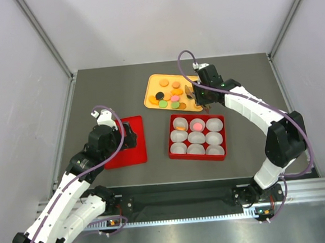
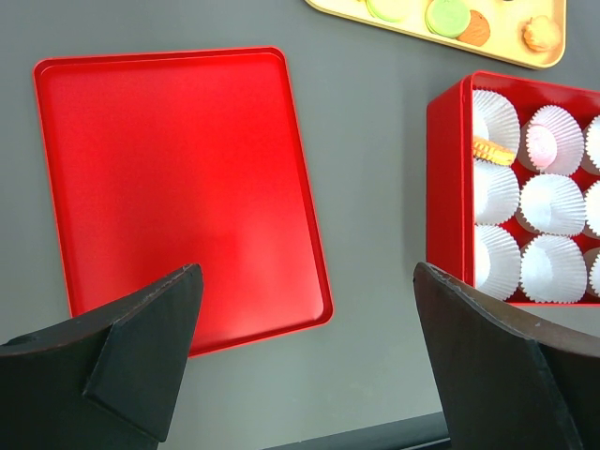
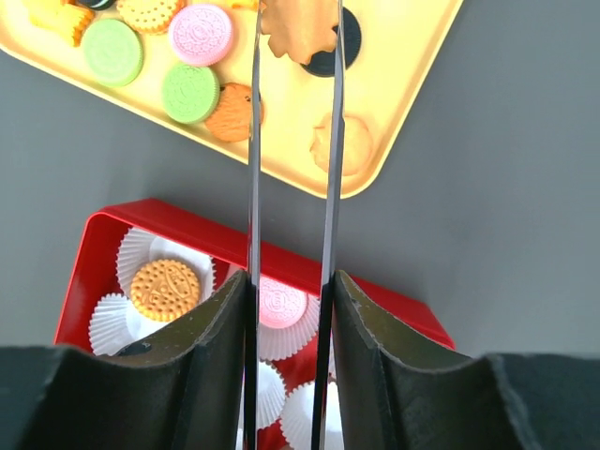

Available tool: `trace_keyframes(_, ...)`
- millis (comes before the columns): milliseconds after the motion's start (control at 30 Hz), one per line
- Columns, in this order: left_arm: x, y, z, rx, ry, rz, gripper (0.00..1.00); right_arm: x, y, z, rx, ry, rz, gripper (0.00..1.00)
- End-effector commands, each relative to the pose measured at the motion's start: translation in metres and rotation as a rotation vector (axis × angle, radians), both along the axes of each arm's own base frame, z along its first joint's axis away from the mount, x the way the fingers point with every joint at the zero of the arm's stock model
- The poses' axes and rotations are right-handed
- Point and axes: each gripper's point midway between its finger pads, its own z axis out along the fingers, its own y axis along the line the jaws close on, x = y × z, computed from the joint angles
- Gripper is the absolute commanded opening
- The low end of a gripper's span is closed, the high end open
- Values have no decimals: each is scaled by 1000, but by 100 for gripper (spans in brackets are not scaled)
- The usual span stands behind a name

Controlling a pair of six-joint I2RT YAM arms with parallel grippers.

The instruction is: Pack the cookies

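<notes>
Left arm (image 1: 56, 206) and right arm (image 1: 245, 101): white link shells, black joint housings, a mauve cable (image 1: 180, 64) looped along each, dark wedge-shaped fingers (image 2: 487, 356).

right end effector (image 3: 295, 17) | pinching tan cookie (image 3: 300, 33) | over yellow tray (image 3: 412, 84) | red box (image 3: 94, 246) nearby

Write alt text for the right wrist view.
The right pincer flanks a tan scalloped cookie with the thin metal tongs it holds, over the yellow tray; whether they grip it is unclear. More cookies, green, pink, orange and black, lie on the tray. Nearer the camera, a red box of white paper cups holds an orange cookie and a pink cookie.
</notes>
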Motion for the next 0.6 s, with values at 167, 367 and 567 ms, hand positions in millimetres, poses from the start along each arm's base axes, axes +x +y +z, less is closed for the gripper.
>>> trace_keyframes(167, 2, 0, 6, -12, -26, 9, 99, -3, -9, 46, 33, -98, -2, 36)
trace_keyframes(367, 2, -1, 6, -13, -25, 3, 99, -41, -26, 57, 69, -102, 0, 36)
trace_keyframes(567, 1, -2, 7, -17, -26, -5, 99, -95, -50, 54, 82, -77, -7, 36)
